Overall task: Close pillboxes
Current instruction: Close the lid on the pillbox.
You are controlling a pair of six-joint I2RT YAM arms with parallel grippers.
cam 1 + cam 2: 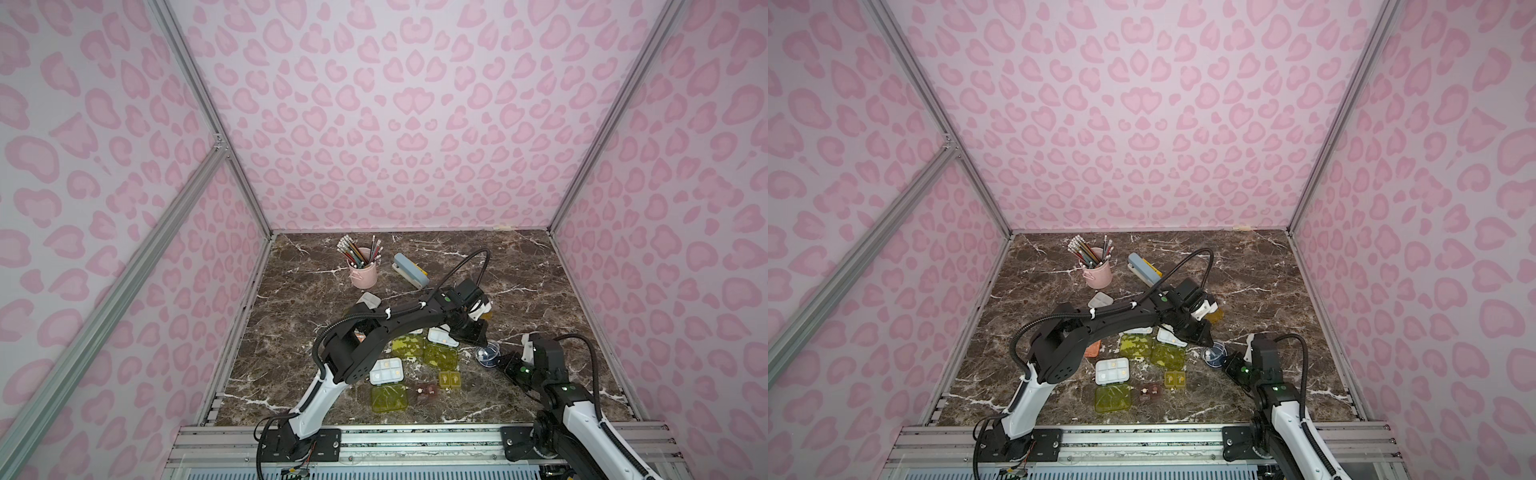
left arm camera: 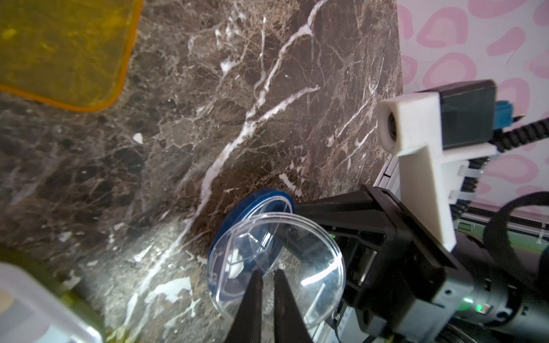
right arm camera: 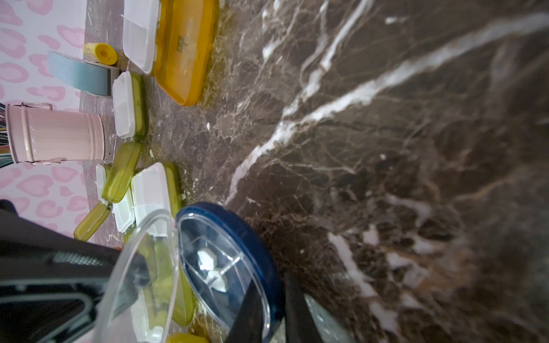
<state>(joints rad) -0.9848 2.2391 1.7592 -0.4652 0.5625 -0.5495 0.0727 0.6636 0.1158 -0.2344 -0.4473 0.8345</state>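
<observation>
Round pillbox point(image 1: 487, 355), closing in hand: right tool point(image 3: 271, 285) pinches blue base point(image 3: 261, 246), left tool point(image 2: 267, 273) is at clear lid point(image 2: 312, 252); next we should press the lid down.

On the marble tabletop point(image 3: 386, 118), right gripper point(image 3: 274, 285) jaws pinch blue rim of round pillbox point(image 3: 237, 219); clear lid point(image 3: 148, 237) open, white pill point(image 3: 206, 255) inside; other pillboxes point(image 3: 148, 184), pink cup point(image 3: 56, 133), stapler point(image 3: 80, 75) near the wall-side edge.

Your two top views hang high over the near edge, looking down and forward across the whole bench point(image 1: 457, 266) to the far wall point(image 1: 395, 124). Each wrist view looks from close above the bench; both share the round pillbox point(image 2: 255, 234), seen from opposite sides.
</observation>
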